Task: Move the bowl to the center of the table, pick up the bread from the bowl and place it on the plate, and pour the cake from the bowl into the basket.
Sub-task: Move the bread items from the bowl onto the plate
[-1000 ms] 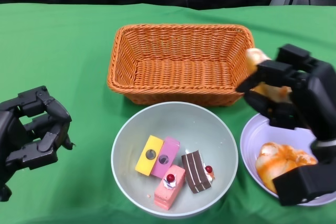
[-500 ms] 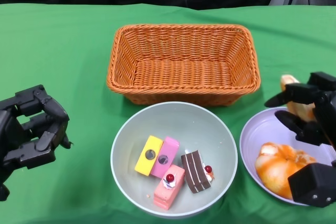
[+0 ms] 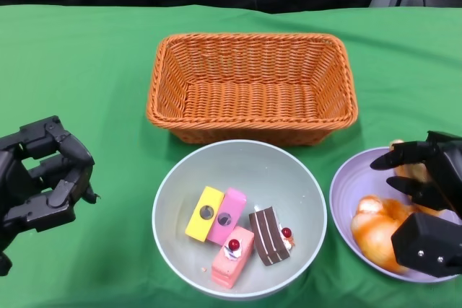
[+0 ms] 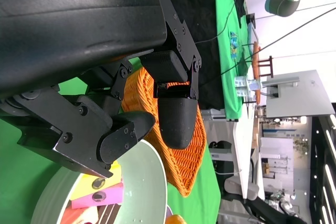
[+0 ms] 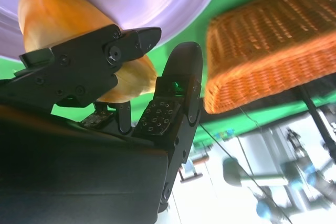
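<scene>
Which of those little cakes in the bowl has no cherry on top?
Two lack one: the yellow cake and the magenta cake beside it, each topped with a dark disc. The pink cake and chocolate cake carry red cherries.

No readable text, label, brand or number shows in any view

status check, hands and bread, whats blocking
Left hand curled, empty, beside bowl. Right hand lowers bread onto plate, releasing it. Cakes in bowl, basket empty. Nothing blocking.
</scene>
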`<state>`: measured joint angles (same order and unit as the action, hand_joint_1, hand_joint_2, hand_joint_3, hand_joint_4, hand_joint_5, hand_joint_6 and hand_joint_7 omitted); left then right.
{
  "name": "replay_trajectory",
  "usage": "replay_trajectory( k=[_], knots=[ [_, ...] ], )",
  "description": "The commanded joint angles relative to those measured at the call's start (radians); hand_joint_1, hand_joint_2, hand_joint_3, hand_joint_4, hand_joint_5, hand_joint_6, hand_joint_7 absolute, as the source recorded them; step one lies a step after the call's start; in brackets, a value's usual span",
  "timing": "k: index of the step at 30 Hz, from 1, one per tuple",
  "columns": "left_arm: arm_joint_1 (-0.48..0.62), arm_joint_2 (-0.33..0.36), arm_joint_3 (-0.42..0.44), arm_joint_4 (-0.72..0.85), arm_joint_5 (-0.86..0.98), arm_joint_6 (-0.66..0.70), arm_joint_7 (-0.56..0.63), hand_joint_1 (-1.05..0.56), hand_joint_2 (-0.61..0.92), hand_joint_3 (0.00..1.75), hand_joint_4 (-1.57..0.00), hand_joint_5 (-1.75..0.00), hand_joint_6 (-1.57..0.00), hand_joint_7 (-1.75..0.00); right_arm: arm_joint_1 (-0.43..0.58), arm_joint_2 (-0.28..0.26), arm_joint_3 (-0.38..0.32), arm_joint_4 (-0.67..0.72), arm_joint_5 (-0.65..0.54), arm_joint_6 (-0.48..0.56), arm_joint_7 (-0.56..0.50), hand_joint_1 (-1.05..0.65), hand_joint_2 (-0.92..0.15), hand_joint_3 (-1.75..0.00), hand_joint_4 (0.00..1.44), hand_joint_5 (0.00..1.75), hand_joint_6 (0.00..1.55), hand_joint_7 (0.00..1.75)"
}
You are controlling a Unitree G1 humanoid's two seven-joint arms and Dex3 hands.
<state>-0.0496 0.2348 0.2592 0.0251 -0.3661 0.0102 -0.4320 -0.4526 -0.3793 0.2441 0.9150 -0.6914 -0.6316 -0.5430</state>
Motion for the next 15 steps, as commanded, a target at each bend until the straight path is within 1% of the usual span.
replay_trajectory(
  k=[1,2,4,6,7,8,9,10,11,13,15],
  knots=[
    [0.009,0.019,0.014,-0.008,-0.009,0.001,-0.001,-0.04,0.58,1.02,-0.77,-1.63,-0.83,-1.29,-0.030,-0.005,0.023,0.078,0.016,0.002,0.022,-0.03,-0.85,-0.02,0.87,1.18,1.14,0.21],
    [0.009,0.019,0.014,-0.007,-0.008,0.001,-0.002,-0.04,0.58,1.02,-0.77,-1.63,-0.83,-1.29,-0.036,-0.004,0.030,0.093,0.019,0.002,0.028,-0.06,-0.85,-0.01,0.93,0.98,1.15,0.17],
    [0.010,0.019,0.014,-0.010,-0.005,0.004,0.002,-0.04,0.58,1.02,-0.77,-1.63,-0.84,-1.29,-0.047,0.000,0.045,0.114,0.020,0.007,0.037,-0.08,-0.86,0.00,1.01,0.77,1.18,0.11],
    [0.010,0.019,0.014,-0.012,-0.002,0.007,0.005,-0.04,0.58,1.02,-0.78,-1.62,-0.84,-1.29,-0.053,0.003,0.056,0.123,0.023,0.007,0.039,-0.08,-0.86,0.00,1.05,0.67,1.19,0.08],
    [0.009,0.018,0.013,-0.011,0.000,0.007,0.005,-0.04,0.57,1.03,-0.78,-1.62,-0.84,-1.29,-0.057,0.003,0.058,0.127,0.036,0.008,0.070,-0.08,-0.86,0.00,1.06,0.65,1.19,0.07],
    [0.009,0.018,0.013,-0.010,0.001,0.006,0.005,-0.04,0.57,1.03,-0.78,-1.62,-0.84,-1.29,-0.059,0.002,0.060,0.130,0.047,0.009,0.095,-0.12,-0.88,0.00,1.02,0.52,1.09,0.03],
    [0.009,0.018,0.012,-0.010,0.001,0.005,0.004,-0.05,0.57,1.03,-0.78,-1.62,-0.84,-1.29,-0.061,-0.003,0.064,0.129,0.052,0.008,0.118,-0.13,-0.88,0.00,1.02,0.45,1.06,0.02],
    [0.009,0.017,0.013,-0.009,0.000,0.002,0.001,-0.05,0.57,1.03,-0.78,-1.62,-0.84,-1.29,-0.061,-0.007,0.067,0.123,0.057,0.008,0.139,-0.16,-0.87,0.00,1.01,0.35,0.99,0.01],
    [0.009,0.017,0.013,-0.009,-0.002,0.000,-0.001,-0.05,0.57,1.03,-0.78,-1.62,-0.84,-1.29,-0.060,-0.011,0.070,0.118,0.060,0.008,0.150,-0.20,-0.86,0.00,1.00,0.22,0.91,0.01],
    [0.010,0.016,0.014,-0.009,-0.004,0.002,-0.001,-0.05,0.57,1.03,-0.78,-1.62,-0.83,-1.30,-0.051,-0.022,0.075,0.090,0.060,0.017,0.177,-0.24,-0.85,0.00,0.98,0.13,0.83,0.00],
    [0.008,0.014,0.013,-0.007,-0.002,0.003,0.003,-0.05,0.57,1.02,-0.78,-1.62,-0.83,-1.30,-0.046,-0.032,0.081,0.069,0.058,0.024,0.201,-0.28,-0.86,0.00,0.96,0.08,0.77,0.00]
  ],
)
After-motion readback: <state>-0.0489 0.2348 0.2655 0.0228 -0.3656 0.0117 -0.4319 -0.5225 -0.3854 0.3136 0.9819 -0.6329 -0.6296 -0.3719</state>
